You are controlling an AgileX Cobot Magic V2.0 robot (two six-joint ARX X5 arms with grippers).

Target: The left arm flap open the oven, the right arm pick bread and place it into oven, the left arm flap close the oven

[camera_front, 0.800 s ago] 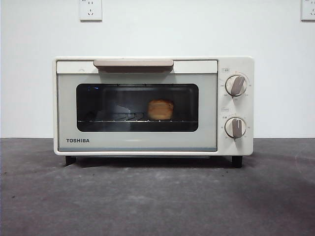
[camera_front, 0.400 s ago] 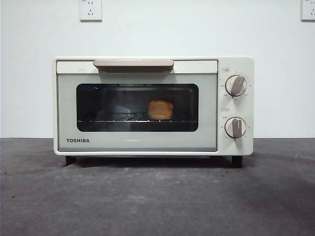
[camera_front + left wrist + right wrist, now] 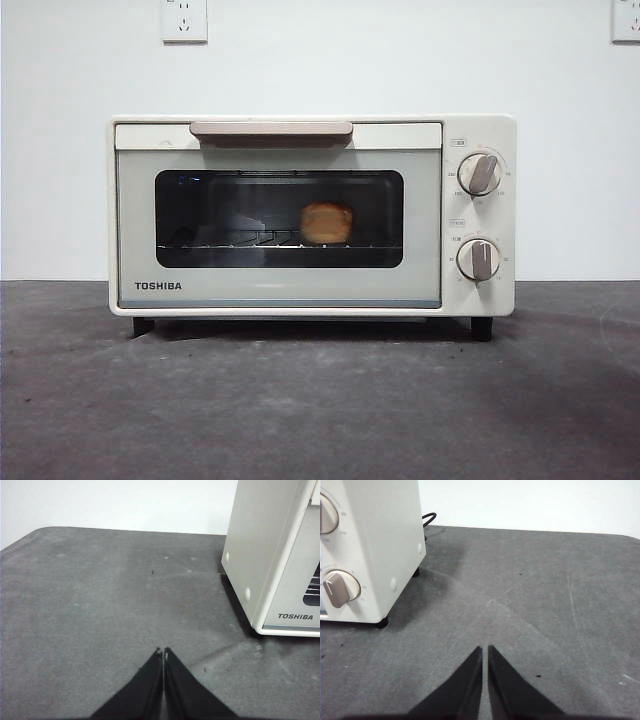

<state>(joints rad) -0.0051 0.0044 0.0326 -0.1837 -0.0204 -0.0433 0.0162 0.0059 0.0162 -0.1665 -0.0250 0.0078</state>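
The cream-white TOSHIBA oven (image 3: 310, 215) stands in the middle of the front view with its glass door shut flat against the body. Behind the dark window the golden-brown bread (image 3: 326, 222) rests on the wire rack, right of centre. No arm shows in the front view. My left gripper (image 3: 162, 653) hovers over bare table off the oven's left side (image 3: 260, 555), jaws shut with nothing in them. Off the oven's knob side (image 3: 375, 545), my right gripper (image 3: 485, 650) is also shut and holds nothing.
The dark grey table (image 3: 320, 400) stretches in front of the oven. A white wall with two sockets (image 3: 184, 20) stands behind. The oven's black power cord (image 3: 429, 519) curls out behind its right rear corner.
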